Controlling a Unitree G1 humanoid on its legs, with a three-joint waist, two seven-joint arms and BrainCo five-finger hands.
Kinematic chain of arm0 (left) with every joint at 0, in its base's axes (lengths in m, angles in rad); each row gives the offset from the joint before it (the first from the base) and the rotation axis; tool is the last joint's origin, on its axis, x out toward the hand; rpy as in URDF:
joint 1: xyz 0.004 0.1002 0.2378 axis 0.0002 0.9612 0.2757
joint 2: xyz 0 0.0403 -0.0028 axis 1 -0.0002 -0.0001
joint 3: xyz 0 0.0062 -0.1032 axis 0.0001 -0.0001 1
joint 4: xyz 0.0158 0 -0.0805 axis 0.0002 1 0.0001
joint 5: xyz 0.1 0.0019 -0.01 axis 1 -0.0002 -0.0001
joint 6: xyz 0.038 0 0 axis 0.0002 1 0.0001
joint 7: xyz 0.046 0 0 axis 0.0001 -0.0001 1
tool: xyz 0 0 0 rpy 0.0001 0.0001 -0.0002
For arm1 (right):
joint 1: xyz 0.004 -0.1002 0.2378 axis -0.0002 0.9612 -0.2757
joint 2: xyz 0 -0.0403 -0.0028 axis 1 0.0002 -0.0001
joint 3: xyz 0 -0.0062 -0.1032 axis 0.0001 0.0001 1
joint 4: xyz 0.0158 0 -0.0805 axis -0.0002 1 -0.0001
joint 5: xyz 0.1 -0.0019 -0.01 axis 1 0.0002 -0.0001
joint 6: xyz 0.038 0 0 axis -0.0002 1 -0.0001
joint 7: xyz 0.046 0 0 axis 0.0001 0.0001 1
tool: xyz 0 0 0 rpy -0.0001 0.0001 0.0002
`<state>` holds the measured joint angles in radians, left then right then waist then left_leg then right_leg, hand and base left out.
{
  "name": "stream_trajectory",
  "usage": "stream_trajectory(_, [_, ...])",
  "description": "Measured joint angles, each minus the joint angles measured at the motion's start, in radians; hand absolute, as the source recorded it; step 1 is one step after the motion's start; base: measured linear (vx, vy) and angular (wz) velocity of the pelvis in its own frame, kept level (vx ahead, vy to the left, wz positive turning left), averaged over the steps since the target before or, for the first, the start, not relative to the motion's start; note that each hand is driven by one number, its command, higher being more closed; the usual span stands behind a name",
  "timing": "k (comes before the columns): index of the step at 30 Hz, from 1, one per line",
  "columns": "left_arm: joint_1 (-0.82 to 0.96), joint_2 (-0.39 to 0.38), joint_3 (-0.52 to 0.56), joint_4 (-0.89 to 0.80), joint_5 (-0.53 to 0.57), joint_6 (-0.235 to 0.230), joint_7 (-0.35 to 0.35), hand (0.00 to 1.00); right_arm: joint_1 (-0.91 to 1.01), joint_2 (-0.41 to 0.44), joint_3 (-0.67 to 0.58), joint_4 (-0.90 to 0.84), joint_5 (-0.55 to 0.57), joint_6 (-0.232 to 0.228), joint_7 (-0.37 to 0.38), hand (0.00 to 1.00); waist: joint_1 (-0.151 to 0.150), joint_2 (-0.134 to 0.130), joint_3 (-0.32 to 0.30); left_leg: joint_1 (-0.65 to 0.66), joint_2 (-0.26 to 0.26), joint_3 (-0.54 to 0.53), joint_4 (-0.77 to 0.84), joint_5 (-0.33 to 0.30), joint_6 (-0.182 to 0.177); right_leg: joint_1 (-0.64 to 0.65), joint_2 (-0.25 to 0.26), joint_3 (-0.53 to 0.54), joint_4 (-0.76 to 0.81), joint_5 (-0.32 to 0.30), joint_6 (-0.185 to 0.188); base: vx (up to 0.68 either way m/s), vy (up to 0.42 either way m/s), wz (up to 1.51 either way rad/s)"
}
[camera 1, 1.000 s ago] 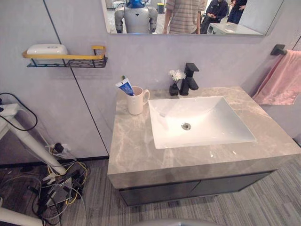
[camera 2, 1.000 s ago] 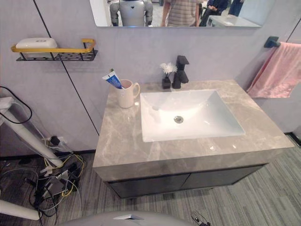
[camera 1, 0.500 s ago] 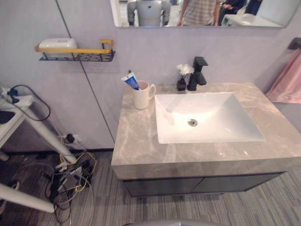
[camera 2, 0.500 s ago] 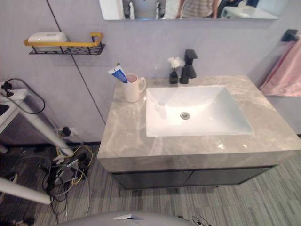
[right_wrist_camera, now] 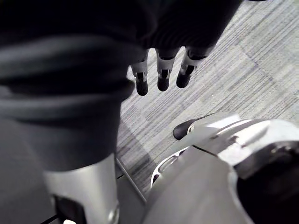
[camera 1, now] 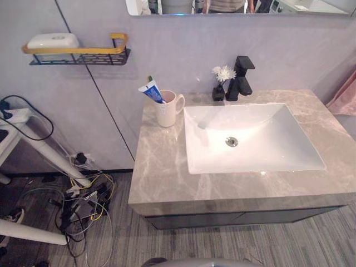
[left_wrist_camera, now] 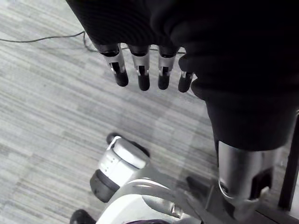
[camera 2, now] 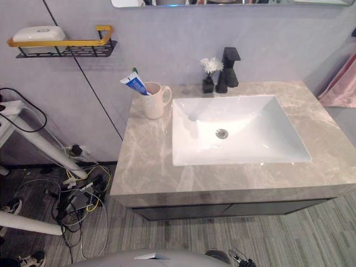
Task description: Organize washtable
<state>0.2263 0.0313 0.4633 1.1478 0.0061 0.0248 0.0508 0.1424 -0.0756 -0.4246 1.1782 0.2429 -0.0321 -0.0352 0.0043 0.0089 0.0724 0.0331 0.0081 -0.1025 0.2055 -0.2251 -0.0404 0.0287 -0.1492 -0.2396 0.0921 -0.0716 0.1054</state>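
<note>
Marble washtable (camera 1: 161,167) carries a mug (camera 1: 166,113) with toothpaste (camera 1: 151,92); left robot hand (left_wrist_camera: 142,74) and right robot hand (right_wrist_camera: 163,77) hang slack-fingered.

I log the left hand (left_wrist_camera: 140,44) hanging over the grey striped floor (left_wrist_camera: 46,121), its fingers (left_wrist_camera: 120,71) straight and side by side, dark tips clear of it.

2 head eyes look steeply down, sharing washtable (camera 1: 161,167) and sink (camera 2: 261,139). Wrist cameras face floor (left_wrist_camera: 46,116), close past left hand (left_wrist_camera: 140,70), right hand (right_wrist_camera: 163,77).
</note>
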Motion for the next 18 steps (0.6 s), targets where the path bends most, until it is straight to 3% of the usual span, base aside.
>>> stream_trajectory(6, [-0.055,0.035,-0.114,0.027,0.001,-0.002,0.003,0.0,-0.033,0.001,0.026,-0.041,0.003,-0.002,0.0,0.0,0.005,0.001,-0.001,0.022,-0.022,0.1,-0.04,0.005,0.015,-0.065,-0.008,0.144,-0.018,0.075,0.001,0.04,0.104,-0.67])
stream_trajectory(9, [-0.116,0.047,-0.127,0.024,0.001,-0.02,0.008,0.0,-0.044,0.005,0.077,-0.072,0.004,-0.001,0.0,0.0,0.007,-0.011,0.012,0.021,-0.023,0.193,-0.027,0.009,0.028,-0.101,-0.001,0.199,-0.037,0.16,-0.006,-0.1,0.122,-0.96])
stream_trajectory(11, [-0.154,0.043,-0.124,0.005,0.0,-0.03,0.011,0.0,-0.046,0.015,0.096,-0.087,0.004,-0.001,-0.003,0.0,0.015,-0.015,0.013,-0.011,-0.01,0.248,-0.002,0.016,0.076,-0.116,0.014,0.194,-0.089,0.257,-0.003,-0.12,0.038,-0.86])
stream_trajectory(12, [-0.165,0.032,-0.126,-0.027,0.0,-0.038,0.013,0.0,-0.058,0.017,0.094,-0.11,0.009,0.0,-0.003,0.0,0.016,-0.008,0.019,-0.014,0.005,0.286,-0.017,0.009,0.089,-0.162,0.013,0.139,0.038,0.179,-0.026,0.15,-0.073,-0.8])
stream_trajectory(14, [-0.176,0.011,-0.127,-0.054,-0.001,-0.038,0.015,0.0,-0.05,0.027,0.092,-0.12,0.012,-0.001,-0.004,0.0,0.02,-0.017,0.019,-0.009,0.007,0.32,-0.026,0.014,0.105,-0.208,-0.012,0.079,0.372,-0.009,-0.069,0.44,-0.205,-0.45])
stream_trajectory(15, [-0.175,0.003,-0.125,-0.058,-0.008,-0.038,0.016,0.0,-0.042,0.027,0.086,-0.12,0.011,-0.001,-0.004,0.0,0.031,-0.014,0.017,0.001,0.011,0.341,-0.026,0.018,0.108,-0.181,-0.029,0.051,0.511,-0.067,-0.066,0.57,-0.276,-0.39])
stream_trajectory(18, [-0.17,-0.007,-0.113,-0.06,-0.041,-0.036,0.008,0.0,-0.045,0.034,0.07,-0.103,0.002,0.001,0.002,0.0,0.048,-0.022,-0.002,-0.023,0.011,0.38,-0.026,0.036,0.108,-0.083,-0.091,-0.005,0.626,-0.124,-0.052,0.46,-0.236,-0.47])
